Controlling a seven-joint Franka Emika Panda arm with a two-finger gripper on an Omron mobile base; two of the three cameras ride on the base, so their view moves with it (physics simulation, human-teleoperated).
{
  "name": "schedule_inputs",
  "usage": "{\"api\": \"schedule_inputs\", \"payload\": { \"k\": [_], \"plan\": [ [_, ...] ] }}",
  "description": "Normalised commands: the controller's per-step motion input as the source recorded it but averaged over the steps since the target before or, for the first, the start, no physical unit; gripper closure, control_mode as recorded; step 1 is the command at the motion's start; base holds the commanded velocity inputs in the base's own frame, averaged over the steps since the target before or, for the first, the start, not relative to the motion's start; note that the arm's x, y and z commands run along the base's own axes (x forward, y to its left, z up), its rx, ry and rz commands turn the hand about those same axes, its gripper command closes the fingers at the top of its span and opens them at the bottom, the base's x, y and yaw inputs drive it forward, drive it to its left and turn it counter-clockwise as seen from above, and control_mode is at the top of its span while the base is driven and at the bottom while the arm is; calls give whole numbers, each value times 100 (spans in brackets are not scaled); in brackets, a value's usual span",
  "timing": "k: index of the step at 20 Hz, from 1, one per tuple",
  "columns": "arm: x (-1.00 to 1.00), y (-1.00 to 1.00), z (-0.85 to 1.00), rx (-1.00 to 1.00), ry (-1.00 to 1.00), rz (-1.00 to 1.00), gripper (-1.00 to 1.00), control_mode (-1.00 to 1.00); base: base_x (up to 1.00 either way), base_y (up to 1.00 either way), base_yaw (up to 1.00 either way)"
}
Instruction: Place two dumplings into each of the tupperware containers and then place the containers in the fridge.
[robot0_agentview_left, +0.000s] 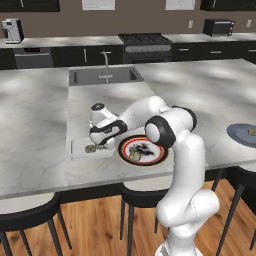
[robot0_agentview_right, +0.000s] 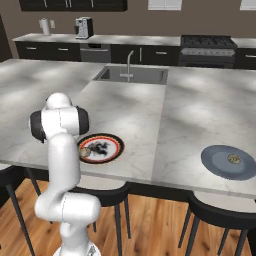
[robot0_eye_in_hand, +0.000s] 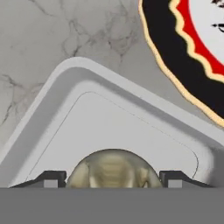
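End effector (robot0_eye_in_hand: 112, 179) open astride dumpling (robot0_eye_in_hand: 113, 169), inside tupperware container (robot0_eye_in_hand: 83, 109).

A pale marble island counter (robot0_agentview_left: 35, 130) is spreading across the room, a sink (robot0_agentview_left: 102, 76) with its faucet (robot0_agentview_left: 106, 65) sitting at its far side. Black stools (robot0_agentview_left: 30, 217) are standing on the wood floor (robot0_agentview_left: 100, 230). A stove (robot0_agentview_left: 145, 46) is resting against the brown far wall (robot0_agentview_left: 65, 20).

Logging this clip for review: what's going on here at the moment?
The arm reaches low over the tupperware container at the island counter's front edge, next to the black-and-red plate. A dumpling sits between the gripper's fingers, just above the tray floor; the fingers stand wide, so it looks about to be let go or just released. Another dumpling lies on the plate, one more on the blue-grey plate.
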Motion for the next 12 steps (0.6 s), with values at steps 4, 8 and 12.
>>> {"api": "schedule_inputs", "payload": {
  "k": [4, 8, 12],
  "plan": [
    [60, -4, -20, 2, 7, 0, 100, -100, 0, 0, 0],
    [49, 0, -18, 0, 4, 0, -100, -100, 0, 0, 0],
    [17, 0, -6, 1, 0, 0, -100, -100, 0, 0, 0]
  ]
}}
